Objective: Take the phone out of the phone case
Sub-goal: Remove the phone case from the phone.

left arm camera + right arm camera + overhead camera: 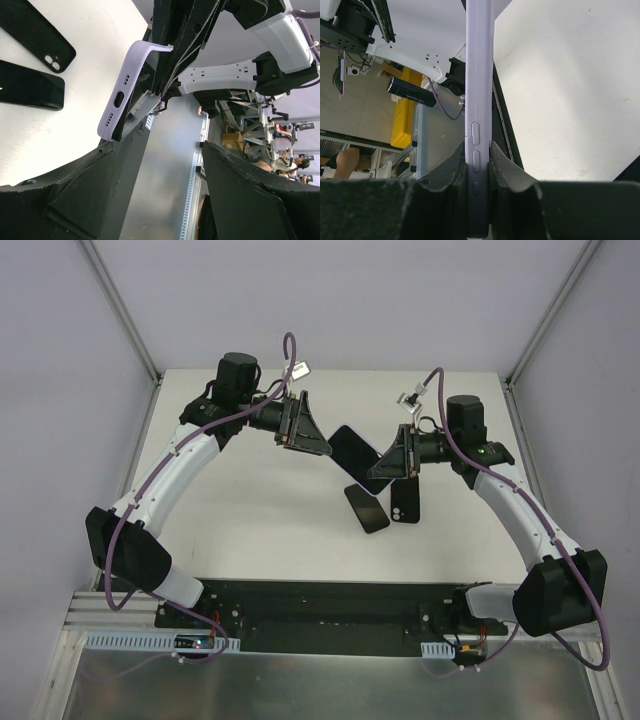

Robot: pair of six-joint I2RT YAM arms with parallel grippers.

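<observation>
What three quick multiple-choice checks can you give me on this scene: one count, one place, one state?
1. How many black items lie on the table?
A. one
B. two
C. four

2. Where is the lilac case?
A. flat on the table
B. in the air, in the right gripper
C. on the arm bases

3. The right gripper is:
A. wide open
B. shut on the lilac case
C. out of view

Answers:
1 B, a black phone and a black case lie side by side.
2 B, the top view shows it raised between the arms.
3 B, its fingers press both faces of the case.
</observation>
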